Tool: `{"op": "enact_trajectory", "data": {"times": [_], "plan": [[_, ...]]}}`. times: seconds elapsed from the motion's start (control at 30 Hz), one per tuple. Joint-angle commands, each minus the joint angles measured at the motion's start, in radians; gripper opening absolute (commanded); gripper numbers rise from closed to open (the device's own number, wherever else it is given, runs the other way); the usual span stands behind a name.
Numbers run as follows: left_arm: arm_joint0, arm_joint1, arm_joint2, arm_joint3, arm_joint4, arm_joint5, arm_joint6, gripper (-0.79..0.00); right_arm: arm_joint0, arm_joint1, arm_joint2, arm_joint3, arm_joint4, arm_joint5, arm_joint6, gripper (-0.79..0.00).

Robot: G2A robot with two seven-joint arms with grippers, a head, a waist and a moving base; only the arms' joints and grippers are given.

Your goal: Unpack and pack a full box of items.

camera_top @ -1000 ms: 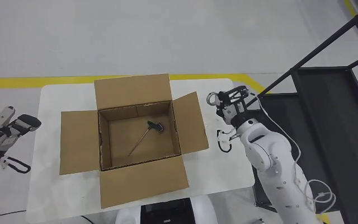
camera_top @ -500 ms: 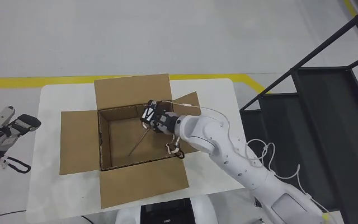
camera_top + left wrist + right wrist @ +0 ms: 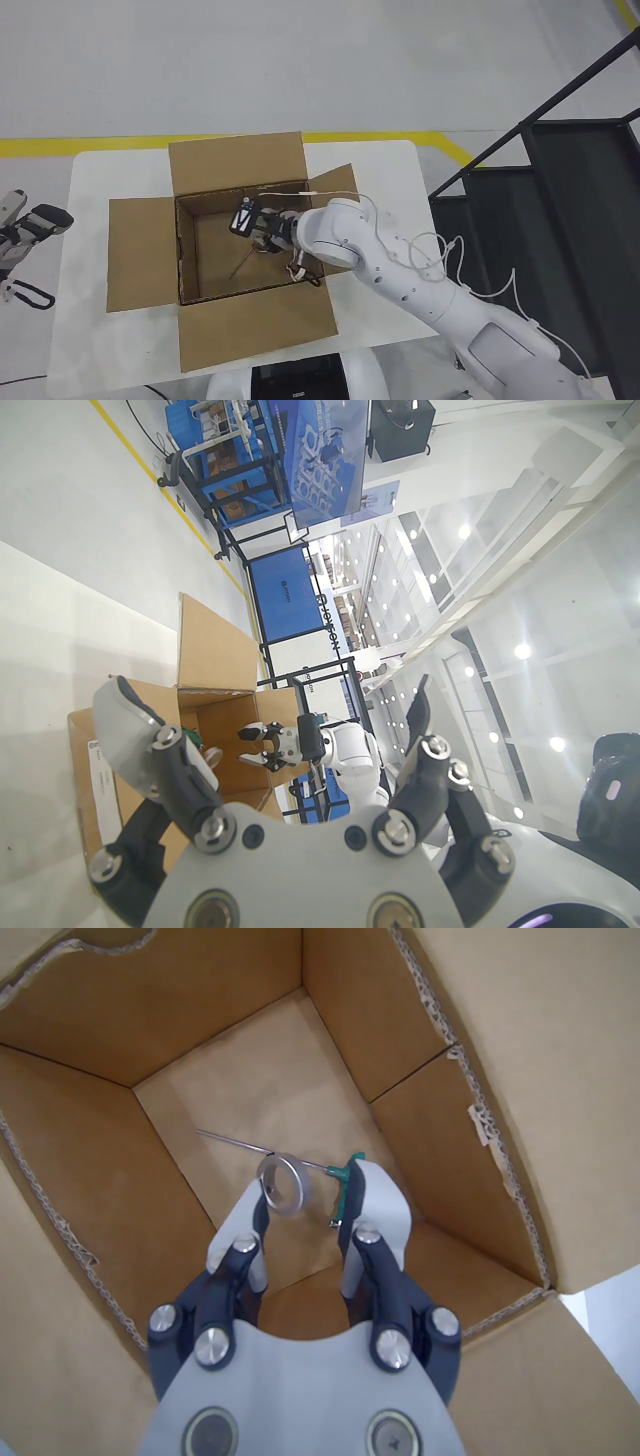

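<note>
Since the box (image 3: 235, 160) is to be packed, the right gripper (image 3: 310, 1183) hangs inside it, jaws apart. A metal ring (image 3: 297, 1188) sits at one fingertip, perhaps barely touching, above the T-handle key (image 3: 341, 1173) lying on the floor. The left gripper (image 3: 270, 700), spread wide, rests off the table's left edge.

The bench (image 3: 400, 165) is a white top with rounded corners. One thing stands directly on it: an open brown cardboard box (image 3: 235, 162), straight beneath the right hand (image 3: 309, 1180), which hangs inside its opening. All four flaps are folded outward. The flap on the side toward the left hand (image 3: 270, 700) spreads over the bench top. A bare white strip of bench lies between that flap and the left hand, which sits just off the bench's edge. Beyond the right hand, away from the left hand, a wider bare stretch of bench runs past the opposite flap.
</note>
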Motion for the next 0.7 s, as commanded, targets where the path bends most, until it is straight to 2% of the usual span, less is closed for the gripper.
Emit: {"op": "enact_trajectory", "data": {"times": [0.0,0.13,0.3,0.47,0.6,0.67], "plan": [[0.0,0.0,0.0,0.0,0.0,0.0,0.0,0.0,-0.007,0.004,0.012,-0.016,-0.003,-0.02,0.0,0.0],[0.0,0.0,0.0,0.0,0.0,0.0,0.0,0.0,-0.052,0.027,0.097,-0.068,0.067,-0.107,-0.07,0.0],[0.0,0.0,0.0,0.0,0.0,0.0,0.0,0.0,-0.185,0.077,0.323,-0.178,0.173,-0.21,-0.206,0.0],[0.0,0.0,0.0,0.0,0.0,0.0,0.0,0.0,-0.36,0.121,0.553,-0.329,0.133,-0.219,-0.27,0.0],[0.0,0.0,0.0,0.0,0.0,0.0,0.0,0.0,-0.465,0.139,0.673,-0.387,0.129,-0.218,-0.302,0.0],[0.0,0.0,0.0,0.0,0.0,0.0,0.0,0.0,-0.509,0.144,0.717,-0.397,0.178,-0.241,-0.34,0.0]]}}
